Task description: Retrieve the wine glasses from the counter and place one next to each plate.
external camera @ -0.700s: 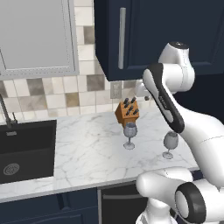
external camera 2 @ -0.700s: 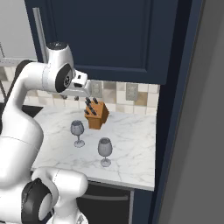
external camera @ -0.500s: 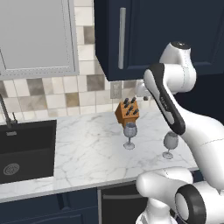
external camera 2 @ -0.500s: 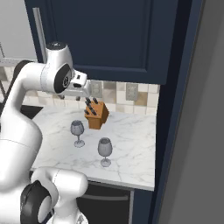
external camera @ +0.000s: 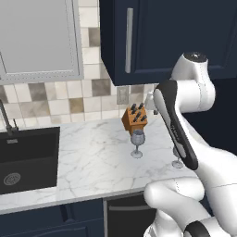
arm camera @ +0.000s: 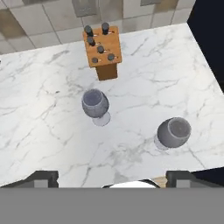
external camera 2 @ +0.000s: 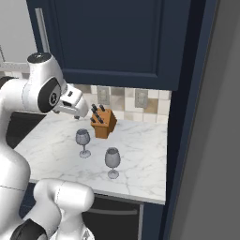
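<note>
Gripper (arm camera: 112,177) spread wide, grasping nothing, poised high above the counter (arm camera: 43,127). Two wine glasses upright on the marble below: one (arm camera: 95,105) ahead and slightly left of the fingertips, just near of the knife block (arm camera: 103,51); the other (arm camera: 173,133) nearer and to the right, well apart.

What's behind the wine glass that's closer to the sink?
A wooden knife block stands behind that wine glass, against the tiled wall. Dark handles stick out; the blades are hidden inside the block.
</note>
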Available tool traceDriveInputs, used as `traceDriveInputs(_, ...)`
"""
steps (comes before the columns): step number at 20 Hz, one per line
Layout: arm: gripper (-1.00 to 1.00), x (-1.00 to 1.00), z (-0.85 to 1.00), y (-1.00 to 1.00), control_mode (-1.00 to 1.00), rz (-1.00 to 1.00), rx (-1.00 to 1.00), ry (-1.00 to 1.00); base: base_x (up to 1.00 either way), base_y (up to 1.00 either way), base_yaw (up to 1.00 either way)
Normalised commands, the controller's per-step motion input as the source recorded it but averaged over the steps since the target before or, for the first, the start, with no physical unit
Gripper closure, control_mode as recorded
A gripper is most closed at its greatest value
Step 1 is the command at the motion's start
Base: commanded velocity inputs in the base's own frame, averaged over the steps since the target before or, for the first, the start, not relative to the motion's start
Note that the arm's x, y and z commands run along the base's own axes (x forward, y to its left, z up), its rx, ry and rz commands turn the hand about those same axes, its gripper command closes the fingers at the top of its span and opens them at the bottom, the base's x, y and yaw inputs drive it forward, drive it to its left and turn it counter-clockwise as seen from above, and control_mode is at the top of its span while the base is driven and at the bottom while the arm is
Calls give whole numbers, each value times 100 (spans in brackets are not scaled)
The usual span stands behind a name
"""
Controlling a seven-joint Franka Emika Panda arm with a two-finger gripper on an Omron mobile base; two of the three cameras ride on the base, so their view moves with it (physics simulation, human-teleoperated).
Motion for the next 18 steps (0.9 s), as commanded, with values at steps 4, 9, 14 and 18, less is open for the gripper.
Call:
traceDriveInputs(4, -100, -31, -14, 19, -100, -54, 29, 0, 0, 0, 0)
traceDriveInputs(9, -100, -7, -13, 10, -100, -55, 33, 0, 0, 0, 0)
traceDriveInputs(14, -100, 0, -2, 0, -100, -29, 35, -2, 0, 0, 0)
traceDriveInputs(18, -100, 0, -5, 0, -100, -25, 37, -11, 0, 0, 0)
